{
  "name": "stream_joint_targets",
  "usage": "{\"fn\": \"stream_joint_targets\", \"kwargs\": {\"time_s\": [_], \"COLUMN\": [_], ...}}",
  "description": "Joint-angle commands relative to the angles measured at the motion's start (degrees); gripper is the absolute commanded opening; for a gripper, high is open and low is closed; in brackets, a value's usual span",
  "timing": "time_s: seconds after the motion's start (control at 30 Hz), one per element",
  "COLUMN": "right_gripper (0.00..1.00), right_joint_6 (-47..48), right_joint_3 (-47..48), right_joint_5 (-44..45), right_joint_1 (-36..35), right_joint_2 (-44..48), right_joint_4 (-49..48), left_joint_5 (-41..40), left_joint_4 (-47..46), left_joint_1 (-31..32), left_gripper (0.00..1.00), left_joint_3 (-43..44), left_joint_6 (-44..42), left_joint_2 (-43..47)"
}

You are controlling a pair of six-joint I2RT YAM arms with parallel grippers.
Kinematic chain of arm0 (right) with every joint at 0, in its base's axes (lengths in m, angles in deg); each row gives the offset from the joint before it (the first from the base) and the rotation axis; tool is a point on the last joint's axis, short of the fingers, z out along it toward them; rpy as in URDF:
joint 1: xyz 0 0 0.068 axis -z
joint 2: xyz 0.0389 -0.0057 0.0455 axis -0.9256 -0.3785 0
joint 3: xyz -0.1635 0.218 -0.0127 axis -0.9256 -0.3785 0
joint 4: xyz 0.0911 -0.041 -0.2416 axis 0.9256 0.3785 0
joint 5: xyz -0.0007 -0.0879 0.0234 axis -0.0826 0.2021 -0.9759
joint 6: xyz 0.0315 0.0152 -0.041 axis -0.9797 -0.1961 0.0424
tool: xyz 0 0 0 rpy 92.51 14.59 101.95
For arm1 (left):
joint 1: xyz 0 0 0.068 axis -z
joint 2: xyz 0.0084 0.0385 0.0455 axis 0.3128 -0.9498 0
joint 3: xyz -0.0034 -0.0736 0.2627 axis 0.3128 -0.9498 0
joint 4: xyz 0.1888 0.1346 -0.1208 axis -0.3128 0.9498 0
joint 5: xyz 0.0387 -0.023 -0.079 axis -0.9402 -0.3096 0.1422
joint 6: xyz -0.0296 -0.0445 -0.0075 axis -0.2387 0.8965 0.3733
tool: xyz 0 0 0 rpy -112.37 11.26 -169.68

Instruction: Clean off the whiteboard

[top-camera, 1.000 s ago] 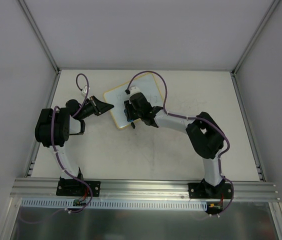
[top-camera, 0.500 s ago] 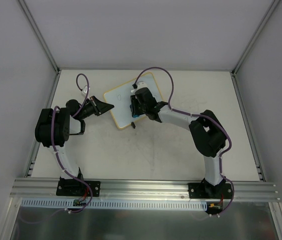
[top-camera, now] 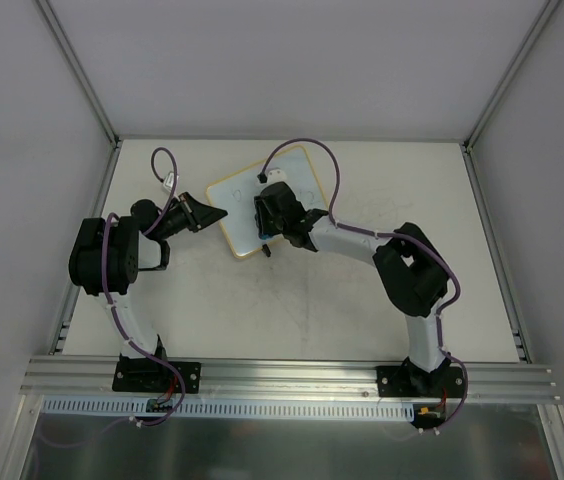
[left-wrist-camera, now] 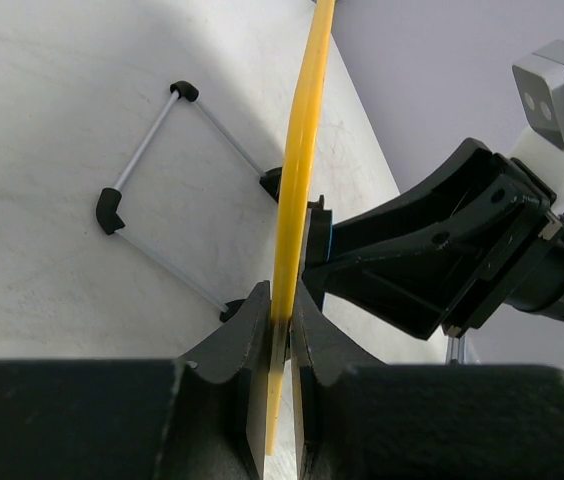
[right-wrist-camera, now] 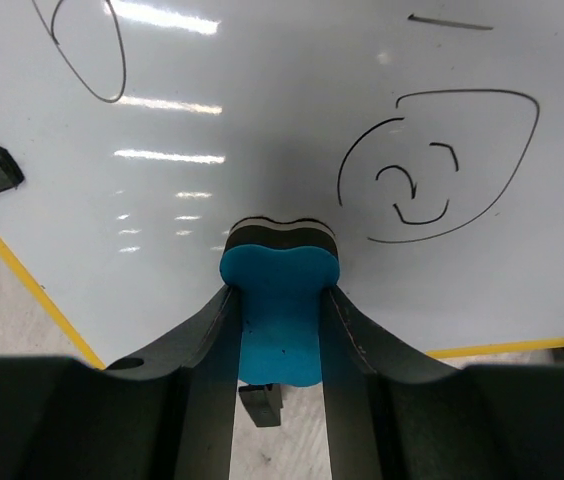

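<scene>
There are one whiteboard (top-camera: 234, 205), one blue eraser (right-wrist-camera: 280, 315) and two tools: left tool (left-wrist-camera: 280, 300) and right tool (right-wrist-camera: 280, 290).

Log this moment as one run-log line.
left tool: shut on whiteboard edge | right tool: shut on eraser, eraser against whiteboard | pen marks: not yet erased

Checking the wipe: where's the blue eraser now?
Right wrist view: the blue eraser is pinched in the right gripper, its felt end against the whiteboard, left of the face doodle.
</scene>
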Motion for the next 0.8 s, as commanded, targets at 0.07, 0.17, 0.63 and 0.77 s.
{"fn": "stream_joint_targets", "kwargs": {"time_s": [0.07, 0.17, 0.63, 0.77], "right_gripper": [0.0, 0.0, 0.0, 0.0], "right_joint_6": [-5.5, -5.8, -1.6, 3.4], "right_joint_3": [-2.2, -4.6, -12.7, -15.0], "right_joint_5": [-0.6, 0.2, -1.2, 2.4], "right_joint_1": [-2.5, -3.5, -5.4, -5.5], "right_joint_2": [-2.9, -1.9, -0.3, 1.5], "right_joint_4": [-4.3, -9.7, -30.7, -31.9], "left_joint_5": [1.9, 1.9, 2.0, 2.0], "left_joint_4": [-20.5, -20.4, -20.4, -20.4], "left_joint_1": [0.4, 0.6, 0.7, 0.8], "left_gripper": [0.0, 0.0, 0.0, 0.0], "left_joint_3": [-0.9, -0.9, -1.1, -1.1], "left_joint_6": [-1.0, -1.1, -1.3, -1.4], "left_joint_2": [2.4, 2.5, 2.7, 2.5]}}
